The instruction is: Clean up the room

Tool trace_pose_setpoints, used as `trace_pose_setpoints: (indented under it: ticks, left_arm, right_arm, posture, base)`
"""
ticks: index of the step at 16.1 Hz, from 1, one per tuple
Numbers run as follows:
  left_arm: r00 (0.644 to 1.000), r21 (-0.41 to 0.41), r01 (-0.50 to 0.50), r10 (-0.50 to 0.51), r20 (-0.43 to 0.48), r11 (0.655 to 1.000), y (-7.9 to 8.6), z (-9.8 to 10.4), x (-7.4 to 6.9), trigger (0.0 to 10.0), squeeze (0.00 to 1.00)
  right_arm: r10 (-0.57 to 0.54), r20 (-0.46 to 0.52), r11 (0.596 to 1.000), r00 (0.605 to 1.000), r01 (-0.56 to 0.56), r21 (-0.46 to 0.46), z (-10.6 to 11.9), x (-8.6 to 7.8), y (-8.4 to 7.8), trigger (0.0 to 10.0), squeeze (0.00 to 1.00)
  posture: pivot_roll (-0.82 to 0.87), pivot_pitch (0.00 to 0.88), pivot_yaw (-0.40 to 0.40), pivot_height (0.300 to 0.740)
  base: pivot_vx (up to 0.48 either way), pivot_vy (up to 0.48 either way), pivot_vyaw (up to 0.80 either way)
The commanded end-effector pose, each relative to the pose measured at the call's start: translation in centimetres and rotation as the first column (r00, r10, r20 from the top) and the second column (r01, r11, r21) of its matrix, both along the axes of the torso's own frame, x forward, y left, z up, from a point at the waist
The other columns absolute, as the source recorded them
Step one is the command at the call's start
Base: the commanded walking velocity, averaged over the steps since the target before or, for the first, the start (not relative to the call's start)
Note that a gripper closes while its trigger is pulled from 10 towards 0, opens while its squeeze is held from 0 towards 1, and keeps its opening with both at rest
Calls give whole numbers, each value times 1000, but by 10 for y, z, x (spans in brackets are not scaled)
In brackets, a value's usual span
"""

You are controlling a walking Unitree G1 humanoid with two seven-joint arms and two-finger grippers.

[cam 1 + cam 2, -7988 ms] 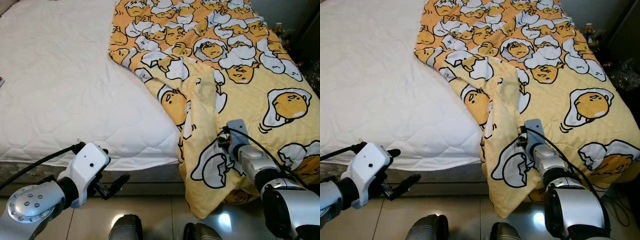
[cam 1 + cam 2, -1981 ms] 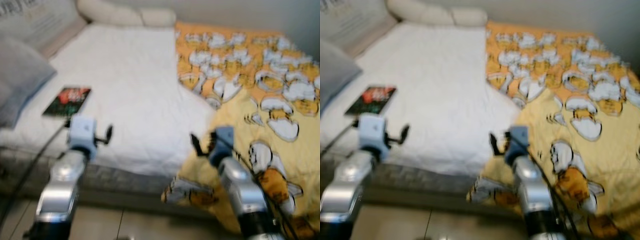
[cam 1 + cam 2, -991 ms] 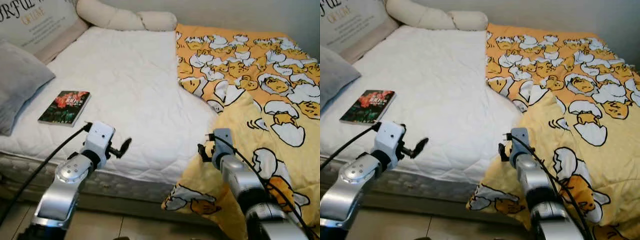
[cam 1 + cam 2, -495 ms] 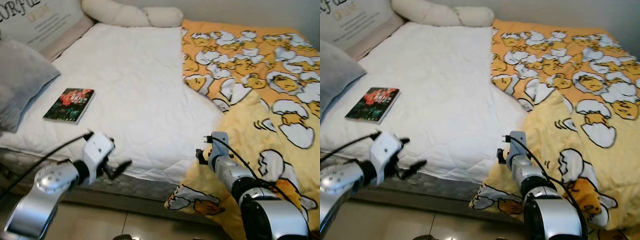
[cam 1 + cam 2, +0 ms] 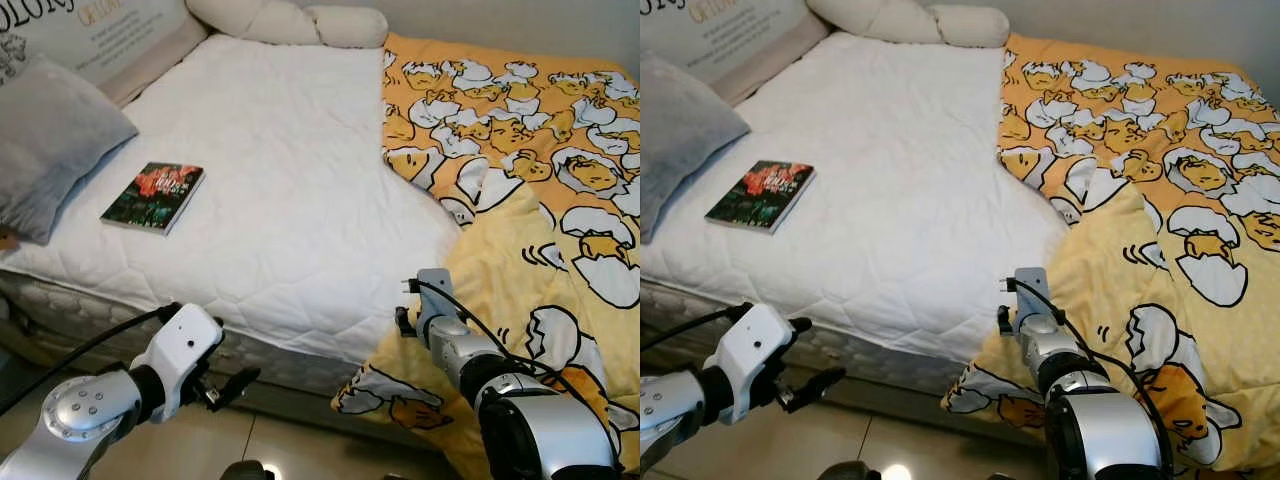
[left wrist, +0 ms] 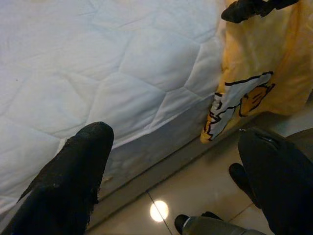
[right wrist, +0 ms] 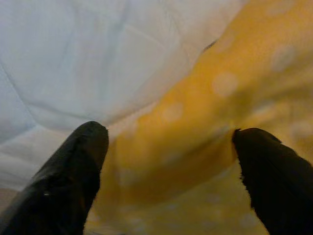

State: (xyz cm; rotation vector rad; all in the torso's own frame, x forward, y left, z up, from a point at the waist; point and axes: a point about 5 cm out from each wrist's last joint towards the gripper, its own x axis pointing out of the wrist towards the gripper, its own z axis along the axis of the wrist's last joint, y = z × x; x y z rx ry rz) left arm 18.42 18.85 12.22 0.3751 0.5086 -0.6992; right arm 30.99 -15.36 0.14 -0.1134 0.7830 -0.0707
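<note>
A yellow blanket (image 5: pixel 520 150) printed with cartoon eggs covers the right side of the bed and hangs over its front edge toward the floor. The white mattress (image 5: pixel 280 150) lies bare on the left. A dark book (image 5: pixel 153 197) with a red cover picture rests on it near a grey pillow (image 5: pixel 50 150). My right gripper (image 5: pixel 402 322) is open at the blanket's edge where it meets the mattress; a yellow fold lies between its fingers (image 7: pixel 73 166). Above mattress height, in front of the bed's edge, my left gripper (image 5: pixel 230 378) is open and holds nothing.
A long cream bolster (image 5: pixel 290 22) lies across the head of the bed, next to a lettered cushion (image 5: pixel 90 25). Glossy tiled floor (image 5: pixel 290 450) runs along the bed's front. My own feet (image 6: pixel 215 225) appear in the left wrist view.
The camera has shifted, so the bed sits a little differently. My left arm has moved but kept about the same height. The right gripper stays at the blanket's edge.
</note>
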Motion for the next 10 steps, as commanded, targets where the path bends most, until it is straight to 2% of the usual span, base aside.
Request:
trace_pose_setpoints:
  ticks: [1,2,3,4,6,10]
  left_arm:
    - [1000,2,1,-1,17,1000,-1,6,-1,10000,0]
    - [1000,4,0,0,11,1000,-3,8,-3,10000,0]
    - [1000,4,2,-2,8,1000,-3,9,-4,10000,0]
    - [1000,7,3,-3,3,1000,-3,9,-6,10000,0]
    - [1000,13,2,-2,-4,1000,-2,10,-8,10000,0]
    - [1000,18,-5,5,-17,1000,-1,8,-11,10000,0]
  right_arm:
    - [-12,-29,1000,1000,11,-19,-4,-5,-3,1922,0]
    - [-30,-43,999,999,29,-19,-7,-7,-4,706,0]
    - [-42,-46,999,998,41,-14,-8,-8,-4,471,0]
    - [-92,-60,995,994,94,32,-10,-11,-4,0,0]
    - [-143,-82,985,986,150,84,-14,-15,-6,0,0]
    - [-169,-90,978,981,179,111,-15,-16,-10,0,0]
  posture:
    - [251,67,-40,740]
    - [256,75,-42,740]
    - [257,76,-42,740]
    - [261,79,-42,740]
    - [266,90,-41,740]
    - [270,97,-37,740]
  base:
    - [0,0,0]
    - [0,0,0]
    - [0,0,0]
    - [0,0,0]
    - [0,0,0]
    - [0,0,0]
